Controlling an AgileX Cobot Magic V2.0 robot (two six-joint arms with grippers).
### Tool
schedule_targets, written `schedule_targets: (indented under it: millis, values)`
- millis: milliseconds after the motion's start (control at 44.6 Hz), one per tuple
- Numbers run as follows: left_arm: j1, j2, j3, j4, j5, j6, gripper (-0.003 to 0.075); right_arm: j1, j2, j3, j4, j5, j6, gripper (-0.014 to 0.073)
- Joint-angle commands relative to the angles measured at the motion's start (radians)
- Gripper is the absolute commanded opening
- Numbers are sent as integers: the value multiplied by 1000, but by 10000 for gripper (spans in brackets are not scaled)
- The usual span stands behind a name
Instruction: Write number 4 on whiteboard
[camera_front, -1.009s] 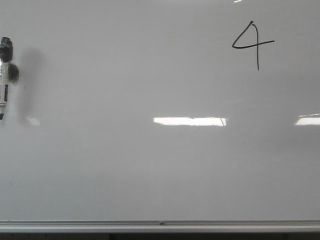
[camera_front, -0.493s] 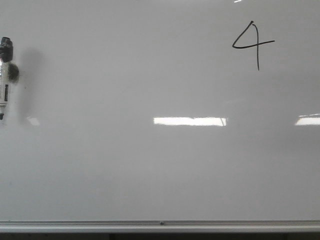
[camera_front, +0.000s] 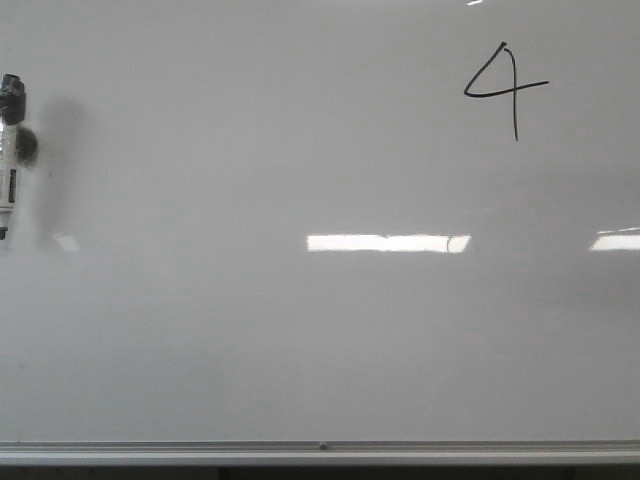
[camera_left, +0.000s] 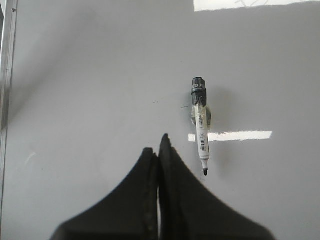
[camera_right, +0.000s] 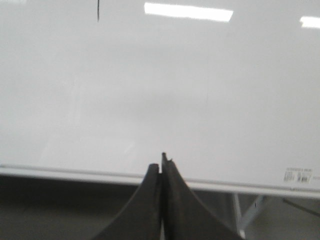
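Now, nearest to you, your left gripper (camera_left: 159, 150) and your right gripper (camera_right: 162, 167) both have their jaws pressed together, holding nothing and clear of the whiteboard (camera_front: 300, 340). Just beyond the left fingertips, the marker (camera_left: 200, 125) is hanging on the board near its left edge, tip uncapped and pointing down toward the bottom rail. Farther off, the number 4 (camera_front: 505, 88) is standing complete near the board's top right corner. Almost nothing is changing on the board over the last second: the marker and the digit are staying put, and only the light reflection (camera_front: 388, 243) is stretching slightly, while your right gripper is moving and turning. You are looking at a task that appears finished.
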Motion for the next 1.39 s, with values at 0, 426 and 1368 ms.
schedule_targets:
  millis: [0, 426, 1368]
  values:
    - [2, -16, 4, -1, -82, -9, -20, -48, -46, 99, -14, -317, -12, -118]
    - [2, -14, 4, -1, -84, -9, -20, -96, -125, 438, 68, -819, -4, -118]
    - [2, -14, 4, -1, -84, -9, -20, -96, -125, 441, 68, -837, -49, -118]
